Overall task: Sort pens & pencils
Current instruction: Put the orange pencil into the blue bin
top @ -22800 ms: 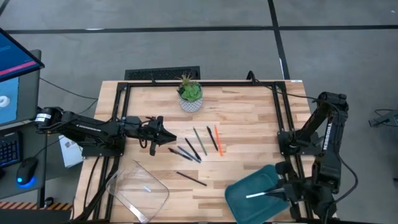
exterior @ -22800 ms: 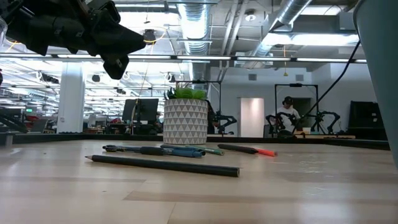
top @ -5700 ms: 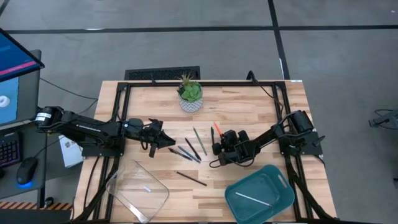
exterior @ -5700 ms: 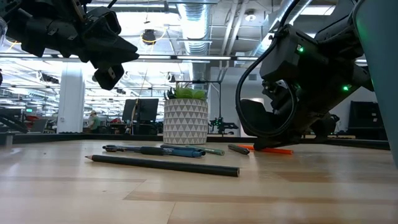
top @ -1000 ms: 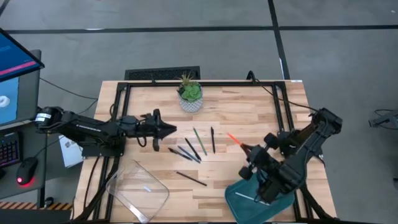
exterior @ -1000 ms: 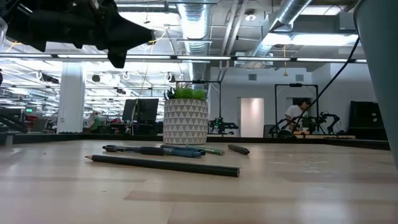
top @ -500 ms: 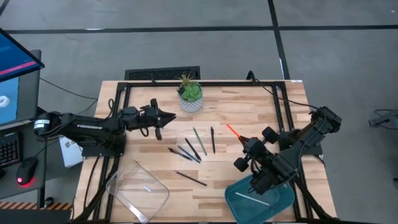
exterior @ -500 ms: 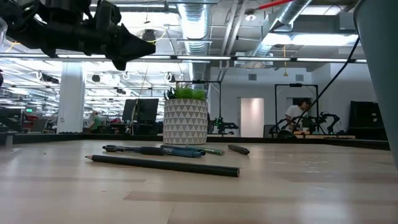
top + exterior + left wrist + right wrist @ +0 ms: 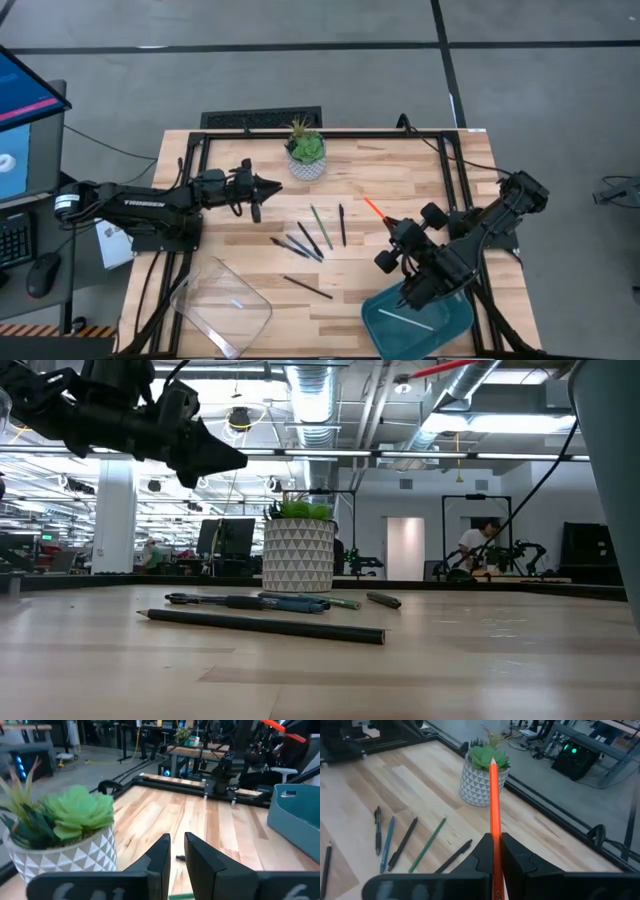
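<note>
One orange pencil (image 9: 494,815) is clamped in the right gripper (image 9: 494,851), jaws closed tight on it, tip pointing up and away. In the high view we see that gripper (image 9: 393,232) up off the table at the right, just far of the teal bin (image 9: 450,322), which already holds a white stick (image 9: 401,319).

Six more sticks lie mid-table: the green one (image 9: 321,228), a short dark one (image 9: 341,224), a bunched dark and blue trio (image 9: 297,244), and a lone black pencil (image 9: 307,287) nearer the front. The clear tray (image 9: 205,314) at front left is empty, with only a short pale glint on it.

The left gripper (image 9: 268,186) hovers left of the potted plant (image 9: 306,149), holding nothing, jaws nearly together with a thin gap in its own wrist view (image 9: 175,857).

Risks, as we judge them: the pencil sticks far out of the jaws, so a release before it is fully over the bin could bounce it off the rim onto the table or floor. It may also tilt in the grip mid-swing. The left arm's reach toward the pile runs close to the plant, so a knock there is possible. Both arms heading mid-table together could clash.
</note>
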You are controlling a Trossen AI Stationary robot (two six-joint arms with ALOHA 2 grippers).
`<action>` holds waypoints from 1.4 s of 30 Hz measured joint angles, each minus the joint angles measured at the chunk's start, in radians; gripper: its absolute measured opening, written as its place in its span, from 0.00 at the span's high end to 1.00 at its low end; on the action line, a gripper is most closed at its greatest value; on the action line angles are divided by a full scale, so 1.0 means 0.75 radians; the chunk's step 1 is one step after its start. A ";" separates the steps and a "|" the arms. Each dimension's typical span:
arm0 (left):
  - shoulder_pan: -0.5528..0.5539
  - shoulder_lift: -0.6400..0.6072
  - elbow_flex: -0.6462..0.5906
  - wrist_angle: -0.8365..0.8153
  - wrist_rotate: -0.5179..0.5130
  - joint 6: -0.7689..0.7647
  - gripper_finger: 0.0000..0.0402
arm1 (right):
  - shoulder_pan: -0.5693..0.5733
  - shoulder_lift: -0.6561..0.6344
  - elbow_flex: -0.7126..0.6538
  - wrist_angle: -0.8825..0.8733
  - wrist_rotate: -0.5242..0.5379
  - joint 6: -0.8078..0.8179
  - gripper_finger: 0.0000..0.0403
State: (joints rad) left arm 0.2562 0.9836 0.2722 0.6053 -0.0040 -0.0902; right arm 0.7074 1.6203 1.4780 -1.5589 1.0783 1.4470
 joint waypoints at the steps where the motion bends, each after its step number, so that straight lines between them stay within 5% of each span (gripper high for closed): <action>1: 0.000 0.000 0.000 -0.015 0.000 -0.001 0.89 | 0.006 0.000 0.000 0.001 0.000 0.002 0.89; 7: -0.001 0.000 0.001 -0.125 0.006 -0.079 0.89 | 0.060 0.000 0.000 0.001 -0.037 -0.041 0.89; 16: -0.087 0.000 0.001 -0.154 0.234 -0.262 0.89 | 0.230 0.001 0.000 0.109 -0.040 -0.099 0.89; 24: -0.234 0.000 0.001 -0.085 0.239 -0.366 0.89 | 0.413 0.005 -0.018 0.369 -0.061 -0.305 0.89; 42: -0.406 -0.001 0.001 0.031 0.196 -0.303 0.89 | 0.629 0.006 -0.038 0.555 -0.373 -0.465 0.89</action>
State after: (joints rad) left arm -0.0484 0.9833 0.2726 0.6287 0.1432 -0.3178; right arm 1.1792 1.6249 1.4494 -1.1424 0.7987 1.0985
